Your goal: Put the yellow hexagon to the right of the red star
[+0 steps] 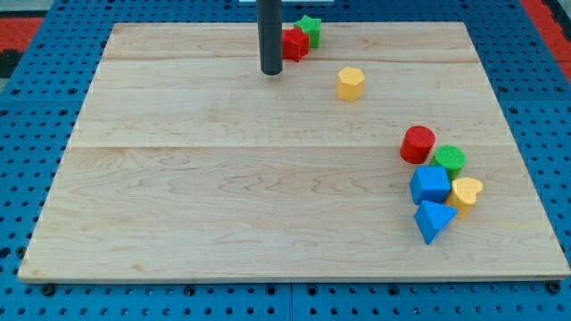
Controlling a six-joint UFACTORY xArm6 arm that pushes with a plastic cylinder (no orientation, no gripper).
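The yellow hexagon (351,83) lies in the upper middle of the wooden board (223,196). The red star (294,43) sits near the view's top edge, touching a green star (310,29) at its upper right. The hexagon is to the lower right of the red star, with a gap between them. My tip (271,71) is at the end of the dark rod, just to the lower left of the red star and well left of the hexagon. The rod hides the red star's left edge.
A cluster lies at the view's right: a red cylinder (417,144), a green cylinder (450,160), a blue cube (430,185), a yellow heart (466,192) and a blue triangle (433,220). A blue pegboard (27,134) surrounds the board.
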